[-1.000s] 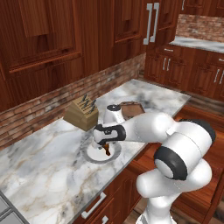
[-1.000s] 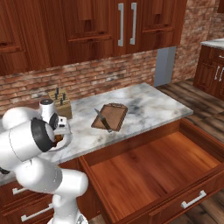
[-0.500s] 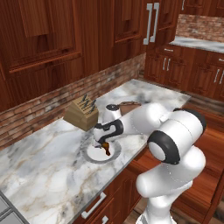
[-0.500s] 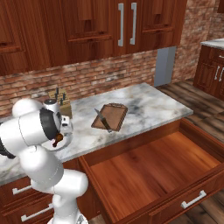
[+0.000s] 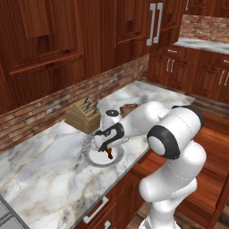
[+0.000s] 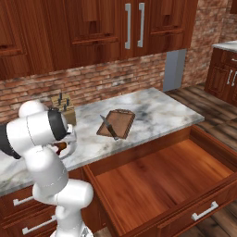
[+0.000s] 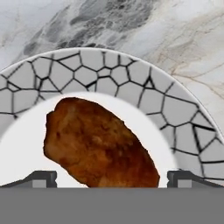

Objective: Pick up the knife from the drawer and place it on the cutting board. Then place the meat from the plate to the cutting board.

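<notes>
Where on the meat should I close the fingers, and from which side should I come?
Take the meat across its thick middle, coming straight down from above, as the open gripper is already lined up. The piece lies flat on the plate, running diagonally between the two fingertips, so they straddle its narrow width. The plate's shallow rim probably blocks any sideways approach.

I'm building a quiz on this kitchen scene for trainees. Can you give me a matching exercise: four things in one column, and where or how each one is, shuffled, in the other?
Things:
1. knife
2. meat
3. drawer
4. gripper

States:
A. on the plate
B. pulled out
C. open, just above the meat
D. lying on the cutting board

Pairs: 1-D, 2-A, 3-B, 4-C
</notes>
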{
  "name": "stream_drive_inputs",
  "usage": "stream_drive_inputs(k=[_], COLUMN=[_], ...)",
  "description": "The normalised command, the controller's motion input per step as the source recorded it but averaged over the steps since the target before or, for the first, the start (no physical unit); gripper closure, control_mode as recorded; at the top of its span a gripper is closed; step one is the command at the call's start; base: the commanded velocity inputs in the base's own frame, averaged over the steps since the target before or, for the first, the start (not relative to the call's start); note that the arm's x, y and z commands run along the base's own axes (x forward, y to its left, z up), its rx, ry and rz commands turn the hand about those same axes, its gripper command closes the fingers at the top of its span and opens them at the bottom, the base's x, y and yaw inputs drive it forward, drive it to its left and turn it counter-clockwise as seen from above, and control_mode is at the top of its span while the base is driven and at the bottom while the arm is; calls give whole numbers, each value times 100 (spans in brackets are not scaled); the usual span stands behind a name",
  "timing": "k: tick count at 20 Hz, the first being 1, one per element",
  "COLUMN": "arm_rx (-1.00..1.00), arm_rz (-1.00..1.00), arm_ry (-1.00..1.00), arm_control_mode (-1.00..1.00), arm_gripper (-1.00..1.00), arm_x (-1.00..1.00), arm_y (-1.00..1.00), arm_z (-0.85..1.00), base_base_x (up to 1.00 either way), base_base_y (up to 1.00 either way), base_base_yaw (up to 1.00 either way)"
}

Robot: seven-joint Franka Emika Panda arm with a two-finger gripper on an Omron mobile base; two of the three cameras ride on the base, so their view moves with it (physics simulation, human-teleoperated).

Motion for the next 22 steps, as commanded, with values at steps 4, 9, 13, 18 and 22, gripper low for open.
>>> stream_drive_inputs(k=[4,9,13,18,22], arm_rx=[0,1,3,1,0], arm_rz=[0,0,0,0,-2], arm_ry=[-6,-2,-2,-8,-8], arm_control_mode=[-100,-100,-100,-100,-100], arm_gripper=[-100,100,100,100,100], arm_x=[2,7,0,-4,-24], arm_y=[11,5,0,0,0], arm_z=[-23,-42,-39,-11,0], base_base_x=[0,0,0,0,0], base_base_y=[0,0,0,0,0], base_base_yaw=[0,0,0,0,0])
